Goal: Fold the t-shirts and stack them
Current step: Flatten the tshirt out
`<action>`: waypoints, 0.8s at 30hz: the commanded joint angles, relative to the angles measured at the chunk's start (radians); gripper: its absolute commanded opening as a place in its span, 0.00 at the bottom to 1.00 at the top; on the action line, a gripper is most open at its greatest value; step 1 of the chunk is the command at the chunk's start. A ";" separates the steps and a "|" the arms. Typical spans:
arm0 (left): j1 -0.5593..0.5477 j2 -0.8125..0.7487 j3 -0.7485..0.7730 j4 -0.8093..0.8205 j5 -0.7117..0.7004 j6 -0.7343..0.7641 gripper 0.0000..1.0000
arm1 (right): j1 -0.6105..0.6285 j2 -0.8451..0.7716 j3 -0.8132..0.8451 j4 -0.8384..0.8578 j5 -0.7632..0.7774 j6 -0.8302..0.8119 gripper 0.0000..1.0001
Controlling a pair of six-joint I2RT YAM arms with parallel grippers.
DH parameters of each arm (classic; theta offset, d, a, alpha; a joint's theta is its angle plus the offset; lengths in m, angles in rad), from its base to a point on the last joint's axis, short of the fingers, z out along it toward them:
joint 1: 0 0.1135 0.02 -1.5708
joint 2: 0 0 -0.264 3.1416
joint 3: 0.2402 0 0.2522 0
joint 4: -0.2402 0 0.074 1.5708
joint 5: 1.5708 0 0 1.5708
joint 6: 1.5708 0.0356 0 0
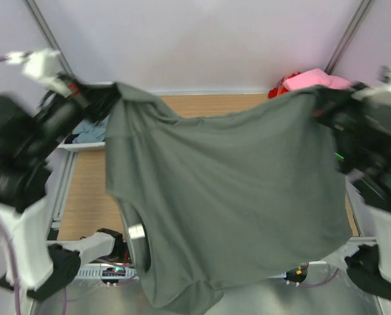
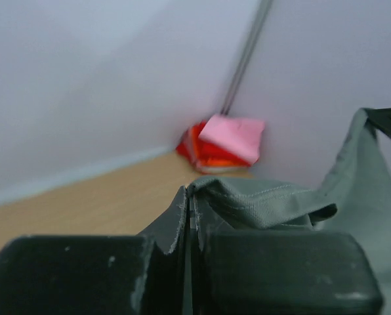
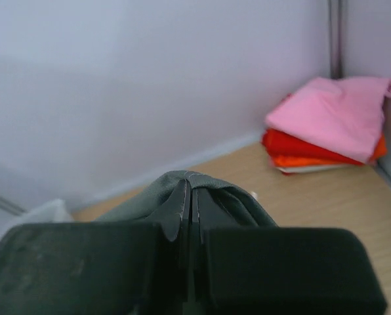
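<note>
Now the spreading step: the dark grey t-shirt (image 1: 228, 190) hangs in the air over the tabletop (image 1: 84, 197), stretched between the arms, left jaws clamped on one upper corner, right jaws clamped on the other. Next it likely needs lowering flat and unbunched before any fold. The folded stack (image 1: 311, 80), pink on red and orange, sits in the far right corner and a white basket (image 1: 77, 146) at the left; the drooping lower edge could snag on the arm bases.

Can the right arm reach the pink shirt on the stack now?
Probably not: the right gripper is shut on the grey t-shirt, which the left gripper also holds. The pink shirt itself lies uncovered.
</note>
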 commanded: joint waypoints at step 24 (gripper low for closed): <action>0.037 0.669 -0.572 0.145 -0.334 -0.140 1.00 | -0.344 0.560 -0.586 0.297 -0.440 0.059 1.00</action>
